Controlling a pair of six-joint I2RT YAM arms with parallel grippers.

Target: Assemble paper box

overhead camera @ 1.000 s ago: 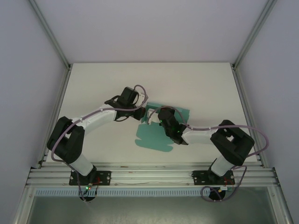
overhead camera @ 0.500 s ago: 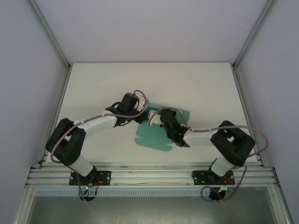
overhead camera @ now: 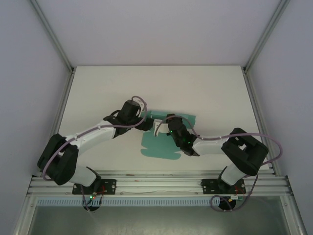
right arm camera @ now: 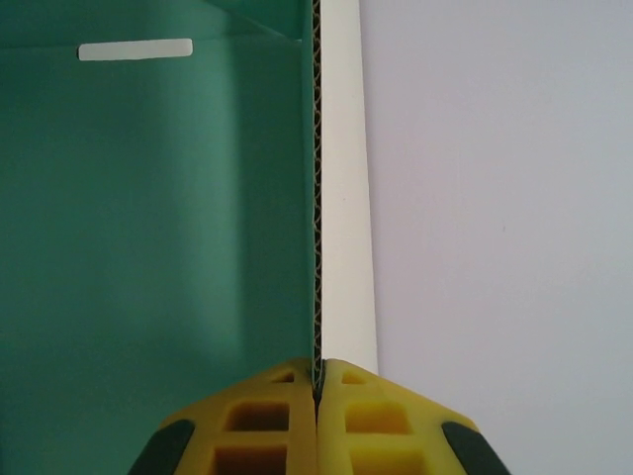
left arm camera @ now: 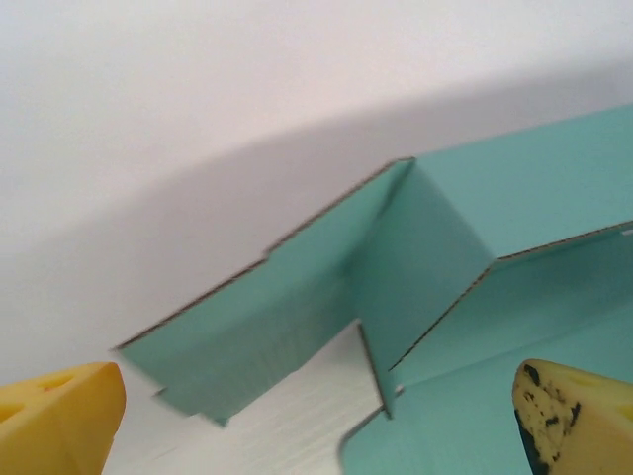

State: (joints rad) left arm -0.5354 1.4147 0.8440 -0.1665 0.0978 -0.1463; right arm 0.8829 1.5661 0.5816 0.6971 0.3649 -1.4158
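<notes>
The paper box (overhead camera: 159,147) is a teal-green die-cut card sheet lying at the table's middle, partly folded. In the left wrist view its side flap and corner tab (left arm camera: 425,247) stand up from the white table. My left gripper (overhead camera: 148,123) is at the sheet's left edge, and its yellow fingertips (left arm camera: 59,421) are spread wide with nothing between them. My right gripper (right arm camera: 316,381) is shut on the top edge of a raised corrugated wall (right arm camera: 317,198). The teal inner face (right arm camera: 148,247) lies to that wall's left. In the top view this gripper (overhead camera: 164,126) is over the sheet's upper part.
The white table (overhead camera: 98,93) is bordered by aluminium frame posts (overhead camera: 54,39) at left and right and a rail (overhead camera: 156,183) at the near edge. A narrow slot (right arm camera: 135,49) is cut in the card's far panel. Both arms reach in low over the table's middle.
My left gripper has opened and let go of the card, and the left arm has shifted slightly toward the near side. The right gripper keeps its grip on the wall.
</notes>
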